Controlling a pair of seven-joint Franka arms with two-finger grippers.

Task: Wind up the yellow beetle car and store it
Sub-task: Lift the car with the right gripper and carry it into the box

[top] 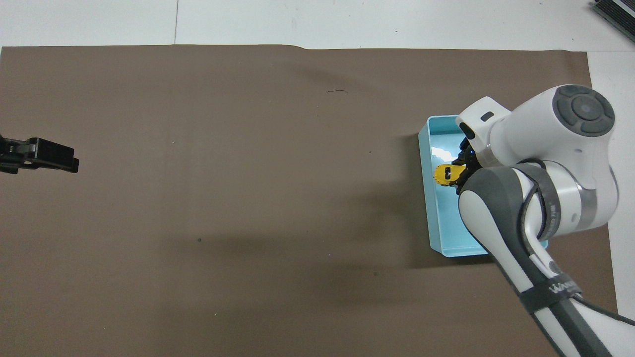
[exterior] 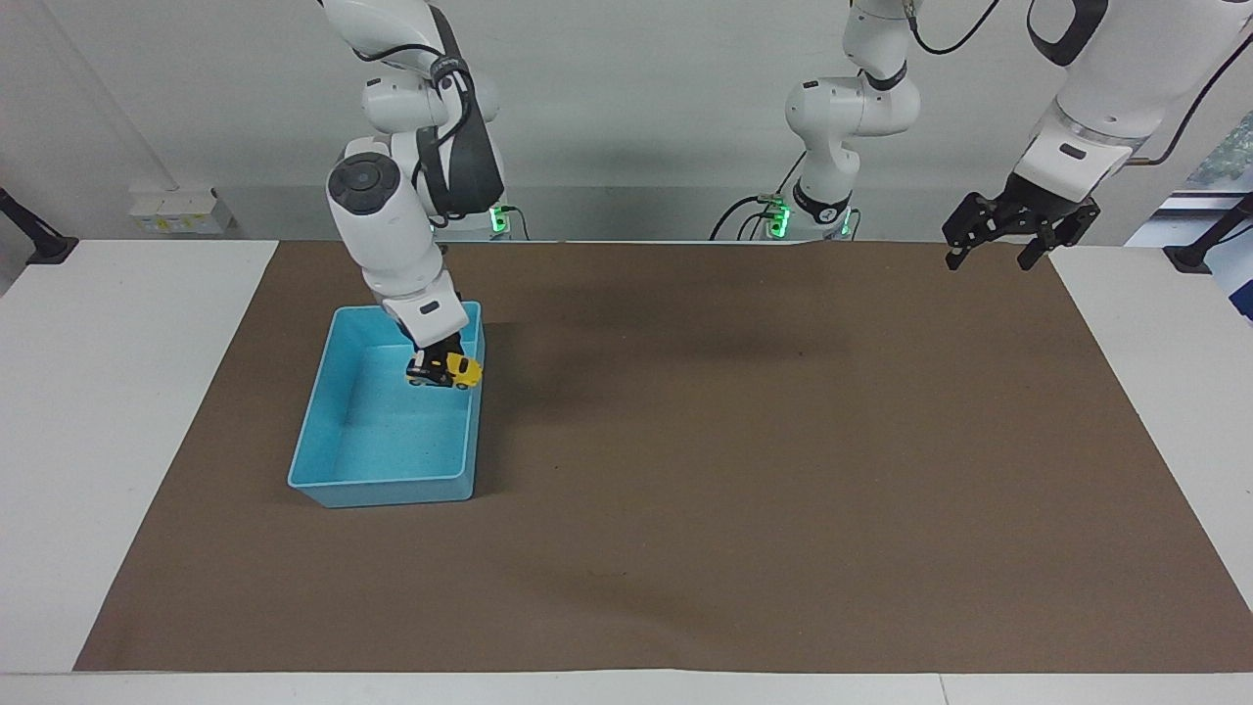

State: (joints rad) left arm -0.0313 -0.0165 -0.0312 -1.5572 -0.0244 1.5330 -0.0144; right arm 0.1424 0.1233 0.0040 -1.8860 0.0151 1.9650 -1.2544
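- Across the white table (exterior: 117, 411) lies a brown mat (exterior: 744, 470) that covers most of its top; a pale wall (exterior: 666, 117) rises at the robots' end, with a small white socket block (exterior: 174, 210) at its foot toward the right arm's end.
- On the mat, toward the right arm's end, stands a light-blue bin (exterior: 323, 480), open on top.
- Over the bin, the right claw (exterior: 438, 360) pinches the yellow beetle car (exterior: 448, 371), which hangs tilted in the air above the bin's inside, near the wall that faces the table's middle.
- Over the mat's edge at the left arm's end, the left claw (exterior: 1002, 246) waits, its fingers spread.
- The facing view shows the car clear of the bin floor and both arm bases with green lights.
- The overhead view shows the car (top: 447, 174) within the bin's outline (top: 425, 198), while the right arm's wrist hides much of the bin; of the left claw (top: 49, 157) only a dark tip shows there.
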